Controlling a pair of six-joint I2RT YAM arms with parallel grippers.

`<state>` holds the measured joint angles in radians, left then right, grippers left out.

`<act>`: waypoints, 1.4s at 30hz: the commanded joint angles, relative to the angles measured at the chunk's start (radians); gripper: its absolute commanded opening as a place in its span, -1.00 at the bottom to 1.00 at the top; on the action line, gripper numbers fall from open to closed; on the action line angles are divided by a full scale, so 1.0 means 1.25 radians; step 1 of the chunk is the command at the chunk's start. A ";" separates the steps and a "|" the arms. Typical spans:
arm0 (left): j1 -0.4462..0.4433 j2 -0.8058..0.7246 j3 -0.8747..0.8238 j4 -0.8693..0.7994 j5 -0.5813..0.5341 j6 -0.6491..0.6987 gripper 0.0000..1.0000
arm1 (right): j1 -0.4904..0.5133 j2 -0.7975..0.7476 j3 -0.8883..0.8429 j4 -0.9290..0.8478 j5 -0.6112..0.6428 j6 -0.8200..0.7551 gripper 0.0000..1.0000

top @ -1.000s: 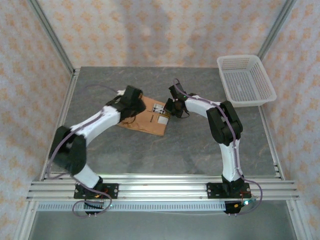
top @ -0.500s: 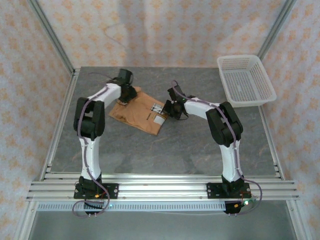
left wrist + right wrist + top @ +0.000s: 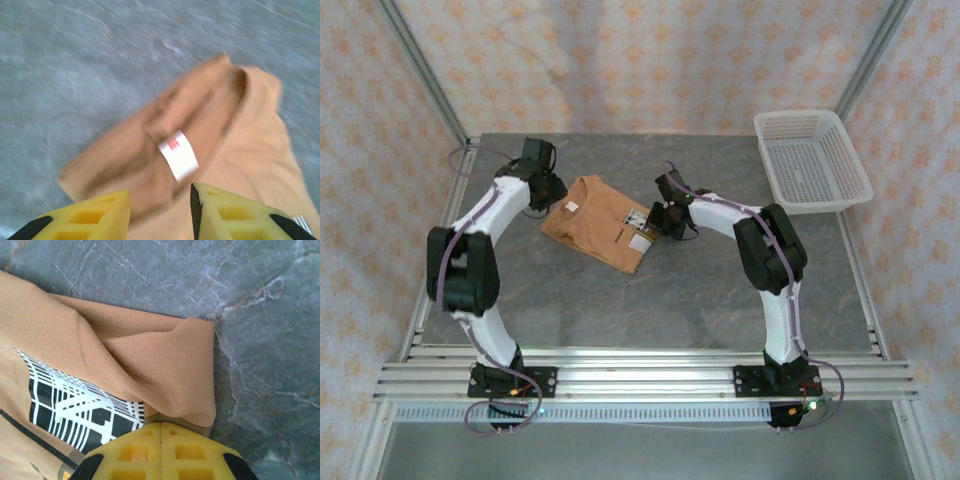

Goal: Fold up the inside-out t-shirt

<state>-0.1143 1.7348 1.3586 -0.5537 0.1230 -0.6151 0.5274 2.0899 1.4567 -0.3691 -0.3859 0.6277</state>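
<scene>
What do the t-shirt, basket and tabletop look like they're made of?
t-shirt: soft cloth, matte tan; the right wrist view shows a fine ribbed weave and loose folds.
basket: probably moulded plastic, white; stiff open mesh walls and floor.
tabletop: grey with pale veins, like stone; could equally be a printed laminate.

one tan t-shirt [image 3: 605, 222], one white mesh basket [image 3: 812, 160], two robot arms [image 3: 495, 205] [image 3: 720, 210]
</scene>
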 commanded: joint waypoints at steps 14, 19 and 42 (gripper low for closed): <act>0.056 0.161 -0.101 0.059 0.075 0.005 -0.23 | 0.041 0.037 0.043 -0.070 0.031 -0.008 -1.00; 0.077 0.147 -0.071 0.022 0.064 0.034 -0.22 | 0.050 -0.022 -0.110 -0.059 0.037 -0.023 -1.00; -0.035 -0.027 -0.088 -0.036 -0.008 0.053 0.08 | 0.094 0.026 0.127 0.013 -0.022 0.002 -0.33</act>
<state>-0.1638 1.7096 1.2461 -0.5545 0.1486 -0.5663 0.6407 2.0315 1.5055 -0.3069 -0.3950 0.6273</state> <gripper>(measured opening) 0.539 0.337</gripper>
